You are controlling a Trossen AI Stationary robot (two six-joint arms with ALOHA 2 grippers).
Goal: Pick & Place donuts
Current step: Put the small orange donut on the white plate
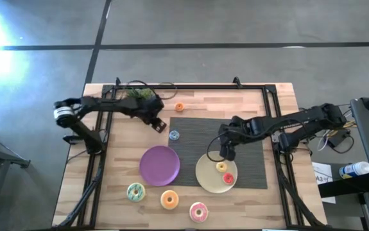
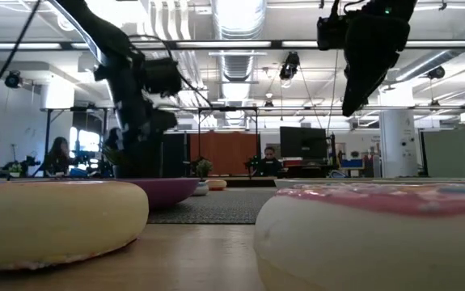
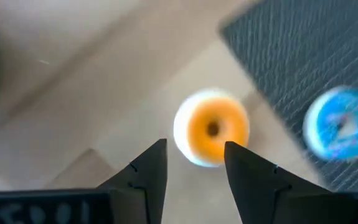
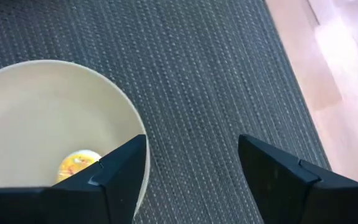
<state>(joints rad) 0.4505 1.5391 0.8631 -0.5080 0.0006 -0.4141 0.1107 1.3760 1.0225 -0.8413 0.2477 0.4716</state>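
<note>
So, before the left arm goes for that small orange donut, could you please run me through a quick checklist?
1. Left gripper open: ok, the jaws stand apart and empty.
2. Target in line: ok, the small orange donut lies just beyond the gap between the jaws, flat on bare wood.
3. Neighbour clear: ok, the blue donut lies apart from it, at the mat's edge.
4. Right gripper out of the way: ok, open and empty over the mat beside the yellow plate.
5. Yellow plate has room: ok, it holds only two small donuts.
6. Height above the table: cannot tell.
</note>
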